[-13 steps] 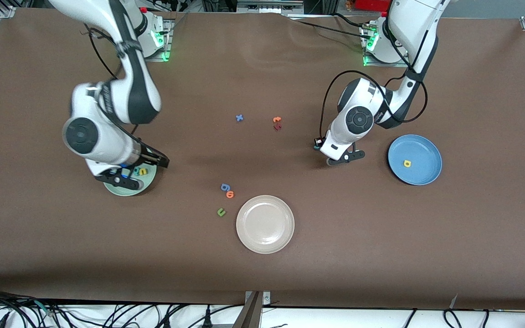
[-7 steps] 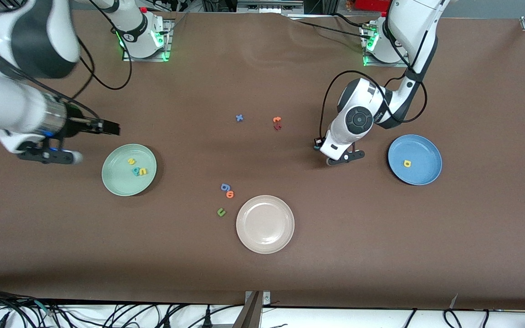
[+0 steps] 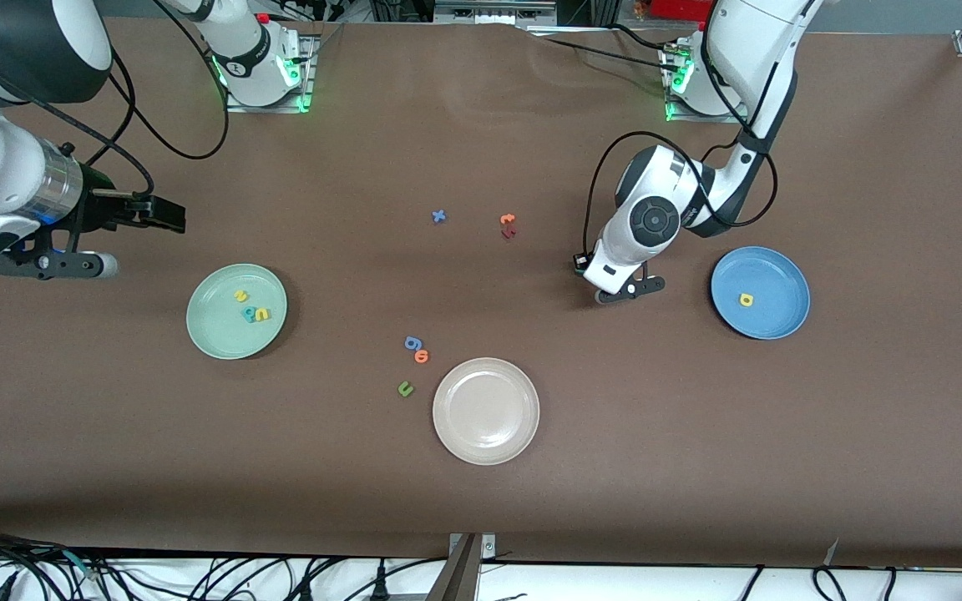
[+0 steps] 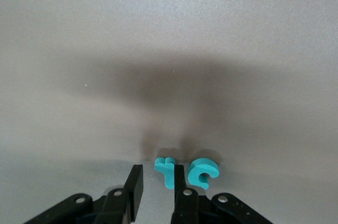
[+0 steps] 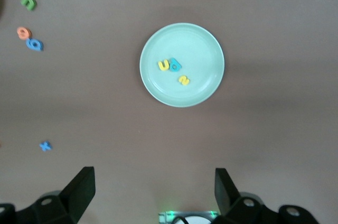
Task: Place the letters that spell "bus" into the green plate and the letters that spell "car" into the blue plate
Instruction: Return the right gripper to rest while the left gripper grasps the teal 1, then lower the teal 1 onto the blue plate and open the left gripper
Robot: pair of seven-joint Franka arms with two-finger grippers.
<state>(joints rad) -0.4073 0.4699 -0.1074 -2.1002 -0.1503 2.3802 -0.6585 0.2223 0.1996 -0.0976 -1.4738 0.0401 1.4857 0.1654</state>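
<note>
My left end effector (image 4: 158,192) sits low over the worktop (image 3: 481,501), fingers narrowed astride the teal r (image 4: 166,170), its stem running in between them; the teal c (image 4: 203,173) lies just beside it; the blue plate (image 3: 782,321) with the yellow a (image 3: 746,300) is near; my right end effector (image 5: 153,187) waits wide open, empty, above the green plate (image 5: 206,84), which holds u, b, s.
</note>
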